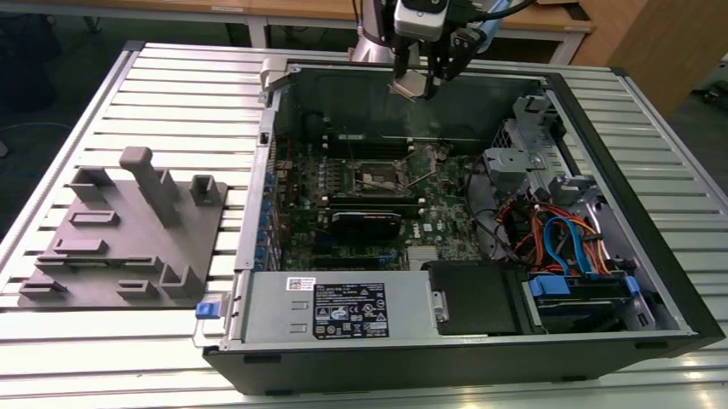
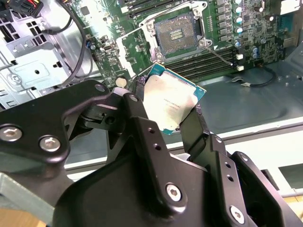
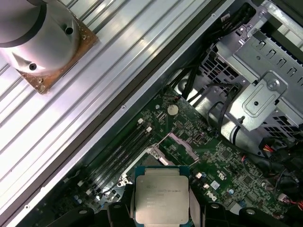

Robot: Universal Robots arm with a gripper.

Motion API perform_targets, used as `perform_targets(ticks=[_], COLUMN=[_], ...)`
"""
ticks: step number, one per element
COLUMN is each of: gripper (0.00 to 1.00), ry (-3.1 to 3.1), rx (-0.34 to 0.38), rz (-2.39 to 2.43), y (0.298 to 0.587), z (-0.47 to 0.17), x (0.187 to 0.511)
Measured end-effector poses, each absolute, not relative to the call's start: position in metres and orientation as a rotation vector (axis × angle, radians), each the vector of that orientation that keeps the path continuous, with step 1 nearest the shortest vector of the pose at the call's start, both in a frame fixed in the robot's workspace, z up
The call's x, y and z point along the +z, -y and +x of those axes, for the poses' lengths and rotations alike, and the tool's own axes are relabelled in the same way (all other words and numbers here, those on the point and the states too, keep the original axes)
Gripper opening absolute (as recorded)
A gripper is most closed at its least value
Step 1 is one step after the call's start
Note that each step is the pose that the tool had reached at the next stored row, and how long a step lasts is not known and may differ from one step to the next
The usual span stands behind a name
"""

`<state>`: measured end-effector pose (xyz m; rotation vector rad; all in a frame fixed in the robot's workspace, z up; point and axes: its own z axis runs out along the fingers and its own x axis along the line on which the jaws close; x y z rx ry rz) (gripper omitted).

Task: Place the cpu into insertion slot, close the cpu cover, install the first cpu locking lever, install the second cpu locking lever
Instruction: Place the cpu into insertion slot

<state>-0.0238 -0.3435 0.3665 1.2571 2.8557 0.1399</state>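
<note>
My gripper (image 1: 414, 83) hangs over the far wall of the open computer case, shut on the cpu (image 1: 408, 89), a flat square chip with a dull silver top. In both wrist views the black fingers (image 2: 194, 118) clamp two opposite edges of the cpu (image 2: 171, 101) (image 3: 161, 196), which is tilted. The insertion slot (image 1: 378, 175) (image 2: 179, 33) lies bare with its dark centre showing, on the green board and apart from the chip. The cpu cover (image 3: 182, 143), a thin silver frame, stands raised beside the slot.
A grey parts fixture (image 1: 125, 230) sits on the slatted table at the exterior view's left. Inside the case are a power supply (image 1: 330, 307), a black module (image 1: 364, 223), a metal drive cage (image 1: 523, 162) and coloured cables (image 1: 569, 239). Long memory slots (image 2: 208, 61) run beside the socket.
</note>
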Motion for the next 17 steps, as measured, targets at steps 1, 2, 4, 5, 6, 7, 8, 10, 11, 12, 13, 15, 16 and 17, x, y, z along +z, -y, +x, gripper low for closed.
perform_targets(ticks=[1,2,4,5,6,7,8,10,11,12,13,15,16,17], gripper=[0.54,0.54,0.54,0.54,0.54,0.54,0.54,0.54,0.54,0.54,0.54,0.54,0.54,0.54], ry=[-2.855,-2.854,-2.852,-2.851,-2.850,-2.849,-2.848,-2.846,-2.845,-2.844,-2.843,-2.842,-2.841,-2.840], rx=[0.140,0.140,0.140,0.140,0.140,0.140,0.140,0.140,0.140,0.140,0.140,0.140,0.140,0.140], rz=[1.259,1.261,1.265,1.267,1.269,1.271,1.273,1.277,1.279,1.281,1.283,1.286,1.288,1.290], y=[0.3435,0.3435,0.3435,0.3435,0.3435,0.3435,0.3435,0.3435,0.3435,0.3435,0.3435,0.3435,0.3435,0.3435], z=[-0.0238,-0.0238,-0.0238,-0.0238,-0.0238,-0.0238,-0.0238,-0.0238,-0.0238,-0.0238,-0.0238,-0.0238,-0.0238,-0.0238], x=[0.3665,0.3665,0.3665,0.3665,0.3665,0.3665,0.3665,0.3665,0.3665,0.3665,0.3665,0.3665,0.3665,0.3665])
